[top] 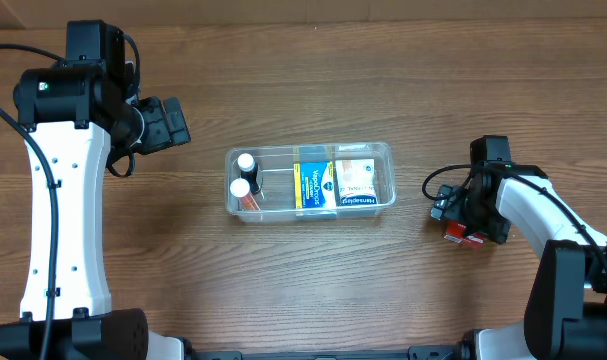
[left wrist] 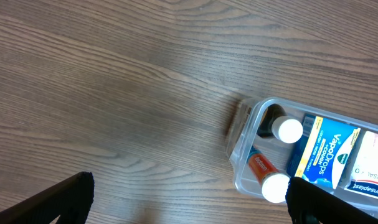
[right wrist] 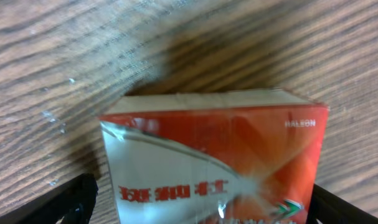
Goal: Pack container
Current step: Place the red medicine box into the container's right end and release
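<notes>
While the right gripper [right wrist: 203, 186] sits low over a red and silver box [right wrist: 238, 143], its two dark fingers [right wrist: 70, 202] show at the bottom corners of the wrist view. One finger is on each side of the box, close to its edges. They are not pressing on it, only straddling it. The box rests on the wooden table [top: 283, 280], and the overhead view shows it towards the right edge.

The left gripper [left wrist: 190, 183] has its fingers spread wide, with bare wood and part of the container showing between them. From above, it hangs off the far left corner of the container [top: 383, 150] without touching it.

The container, a clear shallow tub with rounded corners, lies in the middle of the table with its long sides running left to right. It is well apart from the red and silver box. At its left end are two white-capped bottles [top: 245, 161], one dark and one with an orange label. A blue and yellow box [top: 314, 183] lies in the middle. A white box [top: 355, 178] fills the right end, just beside the blue and yellow one.
</notes>
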Controlling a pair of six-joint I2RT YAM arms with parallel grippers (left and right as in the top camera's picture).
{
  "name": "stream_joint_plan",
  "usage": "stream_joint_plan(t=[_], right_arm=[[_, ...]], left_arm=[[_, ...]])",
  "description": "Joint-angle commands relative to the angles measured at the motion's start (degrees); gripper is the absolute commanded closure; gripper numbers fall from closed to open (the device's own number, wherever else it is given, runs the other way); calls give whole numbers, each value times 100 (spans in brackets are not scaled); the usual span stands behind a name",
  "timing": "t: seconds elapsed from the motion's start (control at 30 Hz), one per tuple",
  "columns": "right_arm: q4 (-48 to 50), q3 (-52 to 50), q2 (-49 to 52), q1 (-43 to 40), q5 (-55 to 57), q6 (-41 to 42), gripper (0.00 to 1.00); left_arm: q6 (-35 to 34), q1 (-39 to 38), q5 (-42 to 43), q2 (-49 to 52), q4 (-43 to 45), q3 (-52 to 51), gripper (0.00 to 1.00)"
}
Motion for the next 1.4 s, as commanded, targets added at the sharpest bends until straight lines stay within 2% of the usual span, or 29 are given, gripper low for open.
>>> stream_joint_plan(t=[0.0,0.13,0.33,0.47,0.63,0.73,0.83,0.97,1.1,1.37], right_arm=[[83,-17,20,-13,-33,-22,12],[94,-15,20,-13,-33,-22,25],[144,11,17,-13,-35,-17,34],[-153,415,-37,-2,-170,66,34],[-1287,1869,-538,186,-726,-133,34],[-1926,2964,-833,754,-761,-240,33],[-2133,3650,-885,1440,-739,-236,34],[-1814,3722,-750,2428,-737,-74,33],[-1711,3694,-227,2914,-734,-57,32],[-1744,3683,990,2957,-737,-160,29]], left_arm=[[85,-4,-76,-103,2,122,0],[85,-4,-76,-103,0,122,0],[85,-4,-76,-103,-2,122,0],[85,-4,-76,-103,0,122,0],[85,-4,-74,-103,2,122,0],[83,-4,-74,-103,2,122,0],[81,-4,-70,-103,2,122,0],[59,-4,-57,-103,2,122,0],[59,-4,-57,-103,0,122,0],[61,-4,-59,-103,0,122,0]])
